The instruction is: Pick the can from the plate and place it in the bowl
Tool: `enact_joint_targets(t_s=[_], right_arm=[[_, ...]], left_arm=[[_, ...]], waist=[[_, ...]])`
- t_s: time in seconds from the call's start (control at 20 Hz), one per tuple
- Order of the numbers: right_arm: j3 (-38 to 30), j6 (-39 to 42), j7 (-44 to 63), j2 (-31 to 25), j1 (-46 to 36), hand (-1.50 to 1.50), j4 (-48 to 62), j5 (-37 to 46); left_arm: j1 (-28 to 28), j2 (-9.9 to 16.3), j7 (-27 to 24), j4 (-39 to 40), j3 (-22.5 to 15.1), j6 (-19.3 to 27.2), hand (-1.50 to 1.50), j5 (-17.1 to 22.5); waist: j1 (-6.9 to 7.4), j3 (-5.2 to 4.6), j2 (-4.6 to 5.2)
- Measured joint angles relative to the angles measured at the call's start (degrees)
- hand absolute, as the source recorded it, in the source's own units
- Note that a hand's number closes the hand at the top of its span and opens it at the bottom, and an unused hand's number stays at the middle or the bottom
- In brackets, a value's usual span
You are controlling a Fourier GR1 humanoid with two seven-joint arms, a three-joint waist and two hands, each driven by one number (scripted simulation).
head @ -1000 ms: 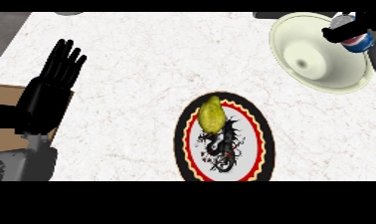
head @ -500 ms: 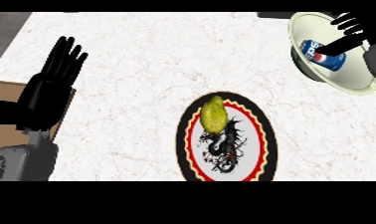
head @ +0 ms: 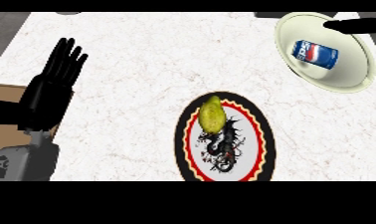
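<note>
On the white marbled surface [head: 161,54] you see the can [head: 314,54] lying inside the bowl [head: 345,76] — right hand [head: 351,25] above it, fingers' state unclear. Left hand [head: 53,86] rests released; plate [head: 253,141] holds a yellow fruit [head: 211,114].

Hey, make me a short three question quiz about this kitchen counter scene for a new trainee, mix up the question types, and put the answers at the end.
1. True or false: the blue soda can lies on its side inside the cream bowl.
2. What is on the round red and black patterned plate? A) a spoon B) a yellow-green pear-shaped fruit C) the can
3. Fill in: the left hand is held ____, fingers straight, at the view's left, while the right hand shows over the bowl's rim.

Key
1. True
2. B
3. open
</note>
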Motion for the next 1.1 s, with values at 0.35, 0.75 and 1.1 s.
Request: enact_joint_targets(t_s=[0.35, 0.75, 1.1], right_arm=[[-6.4, 2.0, -4.3, -7.8, 3.0, -1.5, 2.6, -5.2], [-11.0, 10.5, -9.6, -15.7, 12.2, -1.5, 5.0, -9.9], [-13.3, 21.1, -14.4, -22.4, 20.5, -1.5, 6.8, -12.8]], left_arm=[[0.7, -0.2, -0.7, 0.7, 0.7, 0.1, 0.0, -0.3], [3.3, -0.2, 0.5, -2.1, 1.1, -0.5, 0.0, 0.2], [2.7, -0.8, 0.8, -1.9, 1.4, 0.0, 0.0, -0.3]], waist=[[-1.03, -0.11, -0.42], [-1.83, -0.13, -0.85], [-2.1, -0.09, -0.87]])
